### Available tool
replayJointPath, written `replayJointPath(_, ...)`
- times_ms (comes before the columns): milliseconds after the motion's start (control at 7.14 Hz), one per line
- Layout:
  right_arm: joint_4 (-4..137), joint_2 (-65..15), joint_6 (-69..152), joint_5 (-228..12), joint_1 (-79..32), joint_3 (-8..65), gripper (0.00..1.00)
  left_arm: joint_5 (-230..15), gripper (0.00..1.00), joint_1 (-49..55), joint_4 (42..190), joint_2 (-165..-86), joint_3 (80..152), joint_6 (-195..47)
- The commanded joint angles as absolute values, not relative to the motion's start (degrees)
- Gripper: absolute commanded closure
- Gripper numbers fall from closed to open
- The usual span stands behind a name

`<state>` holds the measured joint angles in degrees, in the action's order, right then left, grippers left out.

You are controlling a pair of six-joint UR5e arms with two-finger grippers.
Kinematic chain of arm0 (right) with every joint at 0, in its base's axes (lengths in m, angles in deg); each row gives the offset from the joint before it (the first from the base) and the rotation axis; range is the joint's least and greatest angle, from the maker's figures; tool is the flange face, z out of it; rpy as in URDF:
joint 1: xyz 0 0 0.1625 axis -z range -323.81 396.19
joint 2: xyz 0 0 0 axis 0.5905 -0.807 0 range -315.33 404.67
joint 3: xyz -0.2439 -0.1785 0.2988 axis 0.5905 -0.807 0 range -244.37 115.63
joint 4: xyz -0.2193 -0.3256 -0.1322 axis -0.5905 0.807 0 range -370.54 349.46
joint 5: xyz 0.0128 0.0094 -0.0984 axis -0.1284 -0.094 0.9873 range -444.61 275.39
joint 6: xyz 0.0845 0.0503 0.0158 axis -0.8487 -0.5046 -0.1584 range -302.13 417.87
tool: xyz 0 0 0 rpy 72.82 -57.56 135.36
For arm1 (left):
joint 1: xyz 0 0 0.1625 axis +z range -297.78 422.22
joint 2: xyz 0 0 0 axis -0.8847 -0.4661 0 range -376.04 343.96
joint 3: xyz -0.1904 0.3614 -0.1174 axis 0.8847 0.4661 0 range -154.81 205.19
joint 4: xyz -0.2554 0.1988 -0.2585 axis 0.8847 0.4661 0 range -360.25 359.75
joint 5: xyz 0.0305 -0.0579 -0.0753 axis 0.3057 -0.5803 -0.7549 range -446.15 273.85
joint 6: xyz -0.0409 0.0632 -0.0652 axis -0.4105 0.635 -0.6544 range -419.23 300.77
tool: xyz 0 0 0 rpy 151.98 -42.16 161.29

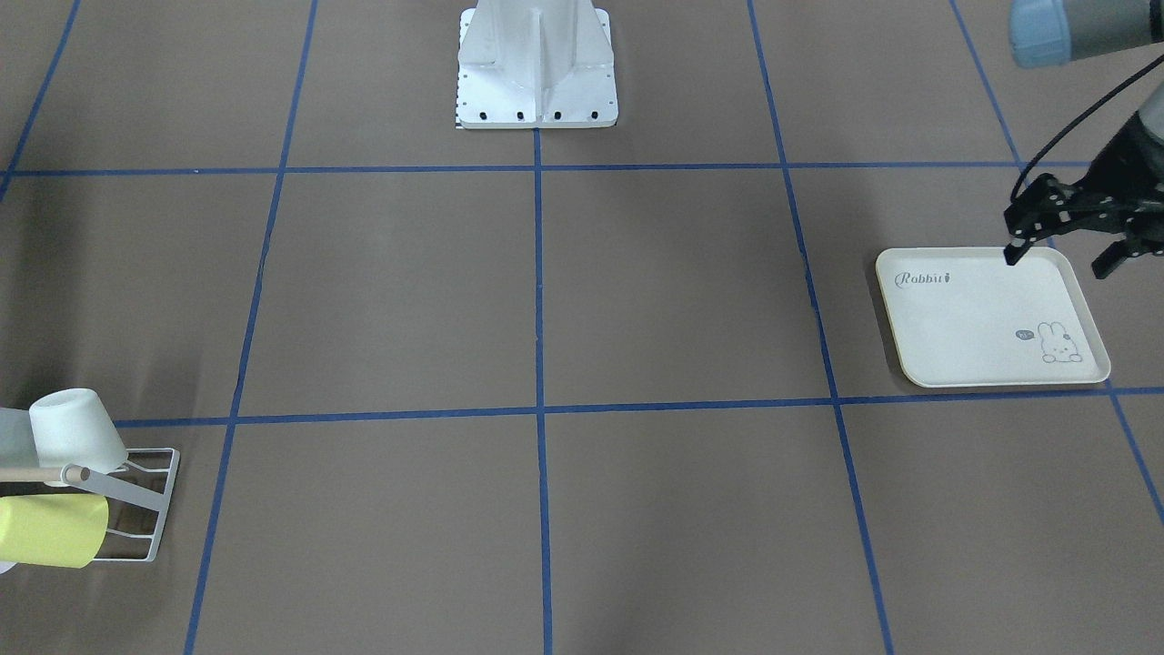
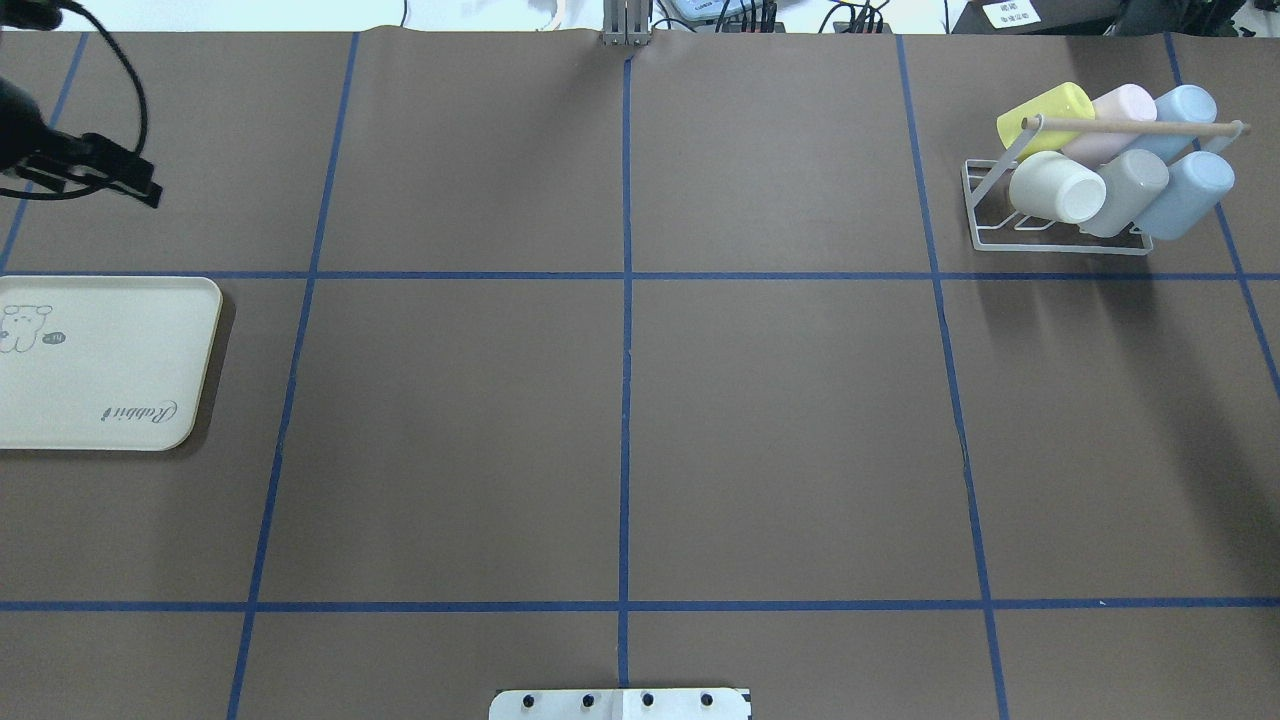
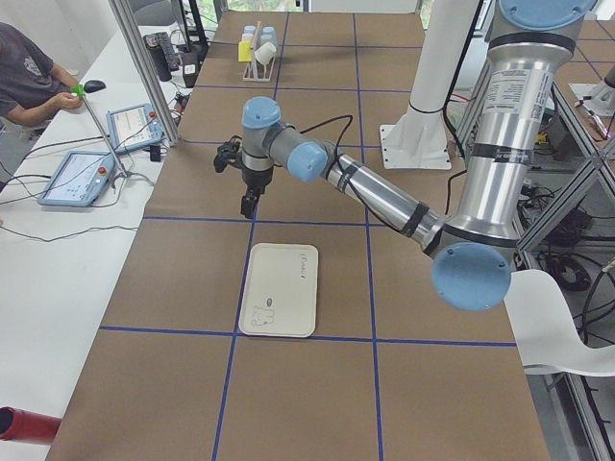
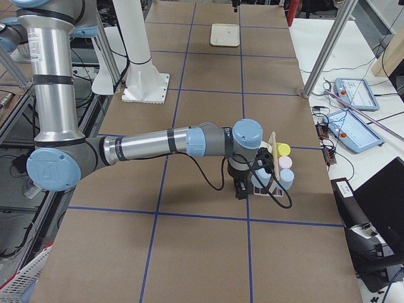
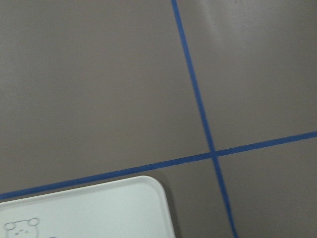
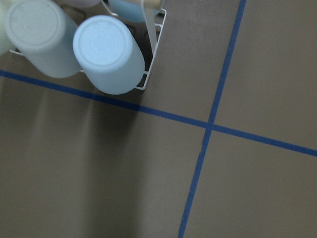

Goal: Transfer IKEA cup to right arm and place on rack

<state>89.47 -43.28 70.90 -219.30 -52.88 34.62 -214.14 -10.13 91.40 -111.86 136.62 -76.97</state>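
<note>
Several IKEA cups sit upside down on the white wire rack (image 2: 985, 228) under its wooden dowel (image 2: 1130, 126): yellow (image 2: 1045, 110), pink (image 2: 1120, 105), cream (image 2: 1050, 188), grey (image 2: 1130, 180) and two light blue ones. The right gripper (image 4: 242, 186) hangs just beside the rack (image 4: 268, 172); it is open. Its wrist view looks down on a light blue cup (image 6: 109, 52) and a grey cup (image 6: 42, 37). The left gripper (image 1: 1059, 262) hovers open and empty over the far edge of the cream rabbit tray (image 1: 982, 318).
The rabbit tray (image 2: 100, 360) holds nothing. The white robot base (image 1: 536, 68) stands at the table's middle edge. A person (image 3: 29, 77) sits at a side desk with tablets beyond the table. Blue tape lines cross the brown table.
</note>
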Motion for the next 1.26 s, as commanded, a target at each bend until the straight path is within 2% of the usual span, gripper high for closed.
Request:
replayJointPath(0, 90.97, -44.96, 73.86, -217.34, -53.72, 34.33, 0.00, -219.88, 0.00, -17.37, 91.69, -105.36, 134.81, -65.87)
replayJointPath(140, 90.88, -46.54, 73.69, -217.50, -53.72, 34.59, 0.00, -223.66, 0.00, -21.76, 92.21, -103.33, 130.88, -55.99)
replayJointPath(420, 90.71, -46.73, 72.72, -217.07, -53.89, 34.24, 0.00, -224.05, 0.00, -27.74, 92.56, -99.29, 128.04, -51.59)
replayJointPath(1120, 90.62, -47.44, 66.04, -217.15, -53.89, 34.50, 0.00, -215.54, 0.00, -28.05, 92.04, -98.13, 125.66, -52.55)
